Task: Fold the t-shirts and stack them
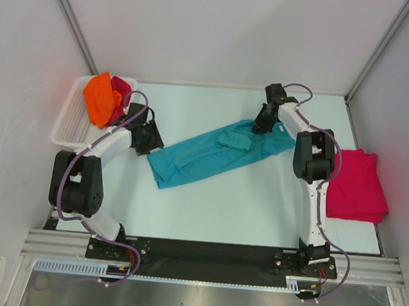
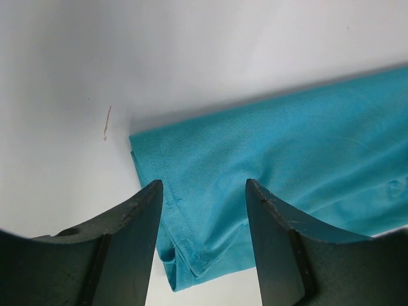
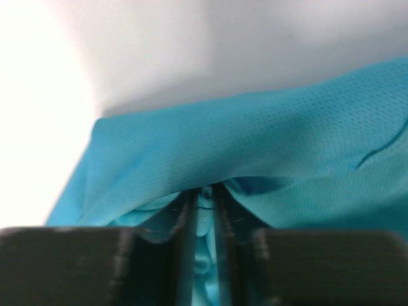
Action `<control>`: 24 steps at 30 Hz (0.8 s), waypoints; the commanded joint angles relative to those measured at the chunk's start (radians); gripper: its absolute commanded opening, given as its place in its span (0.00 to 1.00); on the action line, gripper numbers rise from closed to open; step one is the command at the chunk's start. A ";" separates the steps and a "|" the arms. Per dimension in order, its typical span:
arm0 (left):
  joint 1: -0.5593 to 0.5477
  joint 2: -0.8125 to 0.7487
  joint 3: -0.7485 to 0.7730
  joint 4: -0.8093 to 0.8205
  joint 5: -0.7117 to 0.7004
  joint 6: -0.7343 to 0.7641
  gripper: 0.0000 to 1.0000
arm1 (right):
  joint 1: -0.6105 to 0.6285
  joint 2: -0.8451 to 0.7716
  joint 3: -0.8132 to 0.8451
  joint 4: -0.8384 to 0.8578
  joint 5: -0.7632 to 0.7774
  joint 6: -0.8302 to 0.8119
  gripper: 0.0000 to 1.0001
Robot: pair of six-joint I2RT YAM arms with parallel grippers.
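The soft, limp teal shirt [image 1: 211, 155] will sag: the right claw [image 1: 261, 123] pinches its end toward the counter's [image 1: 257, 210] far edge; the left claw [image 1: 151, 139], spread, should grip the hem corner.

The teal shirt [image 1: 211, 153] is plain blue-green, with tiny dots in its weave up close. The orange shirt [image 1: 101, 99] is bright and plain. The crumpled pink-red shirt [image 1: 121, 90] and the folded pink-red shirt [image 1: 358, 185] are plain too. The basket [image 1: 66, 128] is white with slats. The bench [image 1: 257, 207] is very pale, almost white. The left hand [image 2: 204, 185] and right hand [image 3: 205, 194] are black. The arms [image 1: 315, 204] are white and black, with purple cables [image 1: 343, 263].
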State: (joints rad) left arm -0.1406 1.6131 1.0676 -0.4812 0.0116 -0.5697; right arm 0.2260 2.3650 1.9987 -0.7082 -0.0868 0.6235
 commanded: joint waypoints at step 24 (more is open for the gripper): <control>0.010 -0.024 0.020 0.001 0.007 0.030 0.60 | -0.023 0.080 0.353 -0.132 0.433 -0.090 0.00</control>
State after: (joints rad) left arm -0.1406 1.6135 1.0676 -0.4812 0.0120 -0.5652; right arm 0.2237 2.3863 2.2509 -0.7902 0.2562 0.5552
